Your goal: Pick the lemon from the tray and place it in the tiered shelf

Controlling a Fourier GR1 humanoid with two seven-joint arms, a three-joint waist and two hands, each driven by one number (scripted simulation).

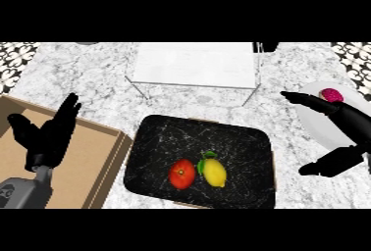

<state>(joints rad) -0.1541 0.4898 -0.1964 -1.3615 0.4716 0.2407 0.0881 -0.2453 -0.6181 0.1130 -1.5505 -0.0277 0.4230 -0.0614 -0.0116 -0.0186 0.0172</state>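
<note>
A yellow lemon [213, 172] with a green leaf lies on the black tray [217, 135], beside a red tomato [182, 173] to its left. The white tiered shelf [196, 64] stands behind the tray on thin metal legs. My right hand [340, 120] hovers open to the right of the tray, fingers stretched toward the back left and thumb low, apart from the lemon. My left hand [49, 135] rests open at the left, fingers up, over a cardboard box.
An open cardboard box [87, 147] sits left of the tray. A white plate [319, 125] with a pink fruit [332, 94] lies at the right, partly under my right hand. The marble counter [87, 83] spreads around.
</note>
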